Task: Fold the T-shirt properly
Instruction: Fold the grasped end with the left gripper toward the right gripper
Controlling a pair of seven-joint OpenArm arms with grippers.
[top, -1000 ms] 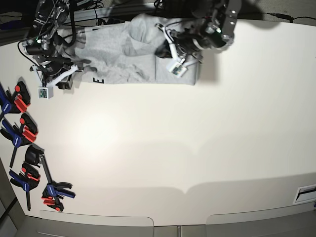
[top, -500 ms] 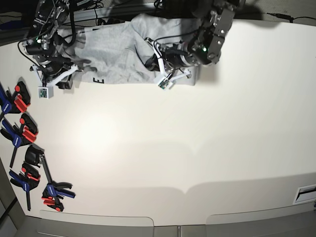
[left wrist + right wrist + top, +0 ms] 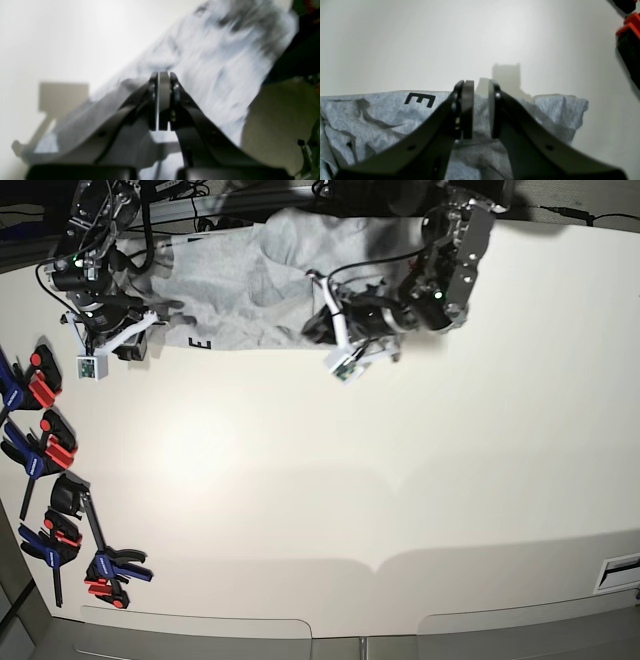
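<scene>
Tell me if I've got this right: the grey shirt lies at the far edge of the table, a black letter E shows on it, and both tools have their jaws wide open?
Not quite. The left tool is shut, its jaws pressed together in the left wrist view; only the right tool shows a gap. The grey shirt does lie at the table's far edge, with the letter E showing.

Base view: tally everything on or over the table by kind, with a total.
T-shirt: 1
Grippers: 2, the left gripper and the right gripper
Clamps: at least 4; they overlap at the table's edge, so the exact count is unclear
Total: at least 7
</scene>
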